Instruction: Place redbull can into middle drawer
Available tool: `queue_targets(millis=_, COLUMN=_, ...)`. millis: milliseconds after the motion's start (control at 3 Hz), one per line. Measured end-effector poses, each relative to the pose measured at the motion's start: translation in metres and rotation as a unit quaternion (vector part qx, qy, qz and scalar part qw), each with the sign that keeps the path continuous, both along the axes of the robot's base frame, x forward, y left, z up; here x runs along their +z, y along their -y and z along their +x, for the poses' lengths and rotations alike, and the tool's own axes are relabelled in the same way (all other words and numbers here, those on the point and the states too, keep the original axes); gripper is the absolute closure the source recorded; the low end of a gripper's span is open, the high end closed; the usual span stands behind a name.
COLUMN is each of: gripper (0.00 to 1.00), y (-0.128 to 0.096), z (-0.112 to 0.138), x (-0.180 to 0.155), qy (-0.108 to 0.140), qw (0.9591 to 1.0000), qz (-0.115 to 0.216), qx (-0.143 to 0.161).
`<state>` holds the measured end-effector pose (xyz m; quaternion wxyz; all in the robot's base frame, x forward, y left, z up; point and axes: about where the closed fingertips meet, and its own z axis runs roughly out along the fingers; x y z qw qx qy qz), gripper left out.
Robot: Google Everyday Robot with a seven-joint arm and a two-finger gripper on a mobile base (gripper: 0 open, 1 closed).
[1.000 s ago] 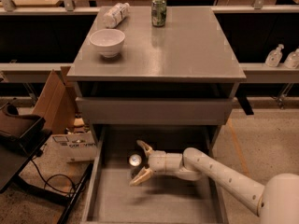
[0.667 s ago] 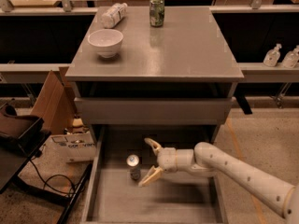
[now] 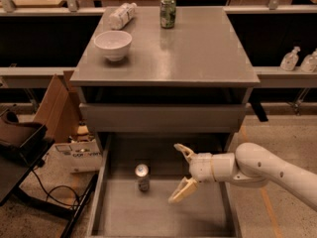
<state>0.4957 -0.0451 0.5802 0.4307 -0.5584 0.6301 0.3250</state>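
Note:
The redbull can (image 3: 142, 177), slim and silver with a shiny top, stands upright on the bare floor of the pulled-out middle drawer (image 3: 158, 209), left of centre. My gripper (image 3: 181, 172) is open and empty, above the drawer to the right of the can and apart from it. Its two pale fingers (image 3: 182, 150) are spread wide.
On the cabinet top (image 3: 198, 53) stand a white bowl (image 3: 113, 44), a lying plastic bottle (image 3: 122, 15) and a green can (image 3: 168, 11). A closed drawer front (image 3: 163, 118) sits above the open one. A cardboard box (image 3: 54, 108) and cables lie left of the cabinet.
My gripper has drawn back to the right. The can stays upright in the drawer.

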Motion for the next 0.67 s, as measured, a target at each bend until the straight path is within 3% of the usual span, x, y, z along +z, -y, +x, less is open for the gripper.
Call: queue_targets(millis=667, gripper=0.0, y=0.01, z=0.01, x=0.023, qy=0.028, qw=0.9995, qz=-0.014, qx=-0.003)
